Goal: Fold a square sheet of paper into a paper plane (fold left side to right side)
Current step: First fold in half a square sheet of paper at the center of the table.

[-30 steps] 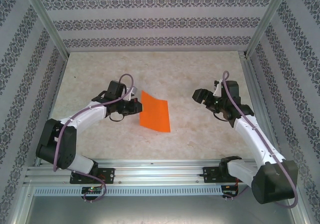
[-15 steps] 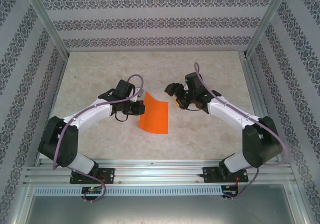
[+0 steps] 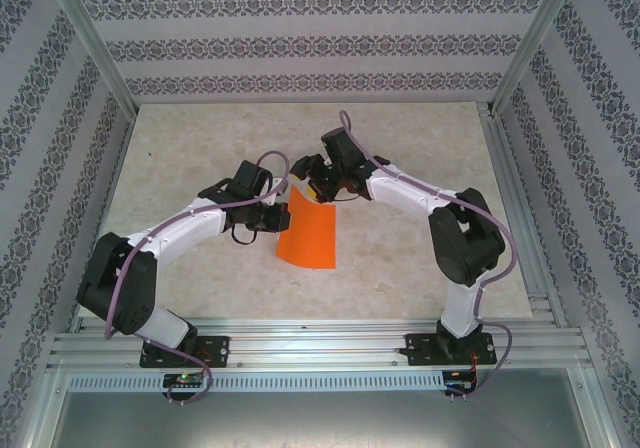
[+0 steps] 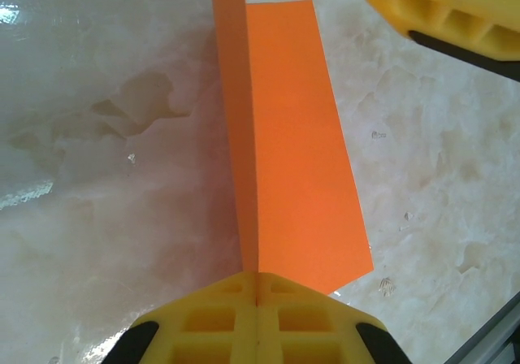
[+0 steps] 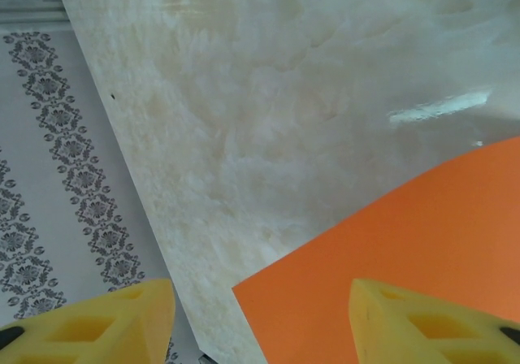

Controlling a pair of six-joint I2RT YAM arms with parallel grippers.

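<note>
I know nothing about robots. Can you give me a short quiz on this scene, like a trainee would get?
1. True or false: the left gripper is shut on the paper.
2. The right gripper is: A shut on the paper; B open, near the paper's corner; C far from the paper.
3. Fill in: part of the paper lies flat on the ___ while one side is lifted upright.

Key: 1 true; 2 B; 3 table.
</note>
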